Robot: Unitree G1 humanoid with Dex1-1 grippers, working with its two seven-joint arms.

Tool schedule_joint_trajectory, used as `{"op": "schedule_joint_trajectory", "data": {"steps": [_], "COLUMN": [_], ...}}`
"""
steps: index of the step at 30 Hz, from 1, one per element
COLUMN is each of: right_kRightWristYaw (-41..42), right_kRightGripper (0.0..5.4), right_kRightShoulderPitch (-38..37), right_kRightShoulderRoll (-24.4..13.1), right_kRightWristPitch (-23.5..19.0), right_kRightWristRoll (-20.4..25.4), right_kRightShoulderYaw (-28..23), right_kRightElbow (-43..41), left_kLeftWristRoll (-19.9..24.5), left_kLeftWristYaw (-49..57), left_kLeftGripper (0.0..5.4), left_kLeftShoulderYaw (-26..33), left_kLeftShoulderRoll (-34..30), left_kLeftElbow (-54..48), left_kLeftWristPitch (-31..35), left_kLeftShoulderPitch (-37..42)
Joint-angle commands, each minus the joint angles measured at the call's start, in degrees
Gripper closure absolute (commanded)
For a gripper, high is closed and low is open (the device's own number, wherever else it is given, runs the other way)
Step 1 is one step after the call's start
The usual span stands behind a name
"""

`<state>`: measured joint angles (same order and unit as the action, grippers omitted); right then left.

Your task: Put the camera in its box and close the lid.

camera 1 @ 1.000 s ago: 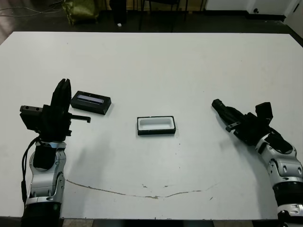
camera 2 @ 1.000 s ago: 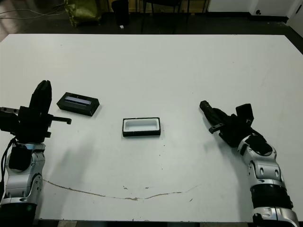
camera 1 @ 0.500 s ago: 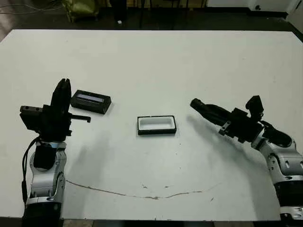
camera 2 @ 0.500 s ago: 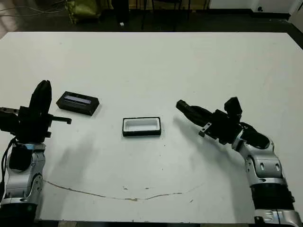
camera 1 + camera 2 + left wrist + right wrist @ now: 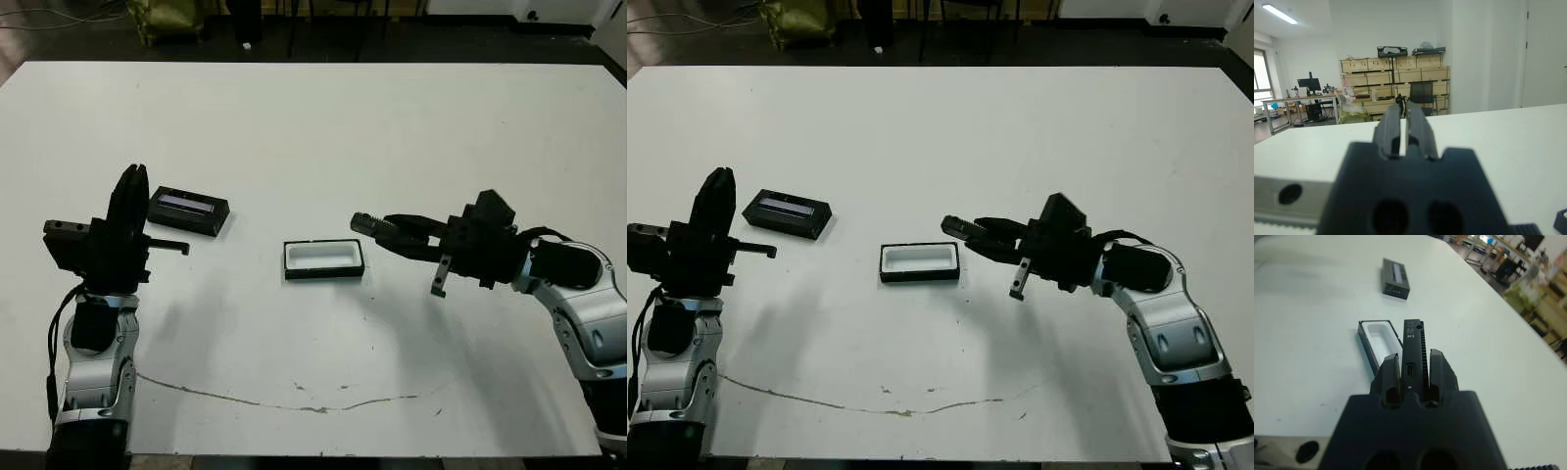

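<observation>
The box [image 5: 324,258], a black-walled tray with white lining, lies open at the table's centre and holds nothing. The lid [image 5: 188,211], black with a pale strip, rests flat to the box's left. My right gripper [image 5: 423,238] is shut on the camera [image 5: 385,226], a slim black bar. The bar's free end hovers just right of the box. In the right wrist view the camera [image 5: 1414,346] sticks out between the fingers [image 5: 1390,373], with the box [image 5: 1379,339] beneath and to its left. My left gripper [image 5: 133,176] points upward left of the lid, shut on nothing.
A thin scratch line [image 5: 294,399] runs across the white table [image 5: 323,127] near its front edge. Beyond the far edge lie dark floor and chair legs. The left wrist view shows wooden shelving [image 5: 1396,78] across the room.
My right arm has swung left with the camera, from the table's right side to just beside the box. The left arm, the box and the lid have not moved.
</observation>
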<state>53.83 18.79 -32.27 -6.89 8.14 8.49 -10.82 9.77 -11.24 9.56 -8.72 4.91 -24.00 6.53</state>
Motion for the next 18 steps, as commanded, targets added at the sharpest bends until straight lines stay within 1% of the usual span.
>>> {"op": "schedule_joint_trajectory", "data": {"steps": [1,7,9,11,14,16,18], "right_kRightWristYaw": [-0.4,-2.6,-3.8,-5.2,-7.3,-7.9,-7.3], "right_kRightGripper": [5.21,5.21,5.21,5.21,5.21,5.21,5.21], "right_kRightShoulderPitch": [0.4,-0.9,-1.7,-2.5,-3.3,-3.4,-3.2], "right_kRightShoulderRoll": [-1.5,-2.4,-2.0,-1.3,-1.1,-1.3,-1.3], "right_kRightWristPitch": [1.9,4.7,8.8,13.9,18.3,19.3,16.5], "right_kRightWristRoll": [-2.4,-6.6,-7.9,-8.9,-11.1,-11.7,-10.9], "right_kRightShoulderYaw": [1.2,1.6,1.6,1.6,2.0,2.3,2.6], "right_kRightElbow": [-2.6,-7.9,-8.0,-7.0,-6.6,-6.5,-7.0], "left_kLeftWristRoll": [-0.4,-0.4,-0.4,-0.6,-0.5,-0.5,-0.5], "left_kLeftWristYaw": [0.2,0.3,0.3,0.4,0.5,0.6,0.6], "left_kLeftGripper": [5.4,5.4,5.4,5.4,5.4,5.4,5.4], "left_kLeftShoulderYaw": [-0.2,-0.2,-0.2,-0.3,-0.3,-0.4,-0.5], "left_kLeftShoulderRoll": [0.3,0.3,0.2,0.3,0.4,0.4,0.4], "left_kLeftElbow": [0.3,0.4,0.4,0.5,0.4,0.1,0.1], "left_kLeftWristPitch": [0.6,0.2,0.2,-0.1,0.2,0.5,0.4], "left_kLeftShoulderPitch": [-1.3,-1.4,-1.4,-1.4,-1.4,-1.5,-1.5]}}
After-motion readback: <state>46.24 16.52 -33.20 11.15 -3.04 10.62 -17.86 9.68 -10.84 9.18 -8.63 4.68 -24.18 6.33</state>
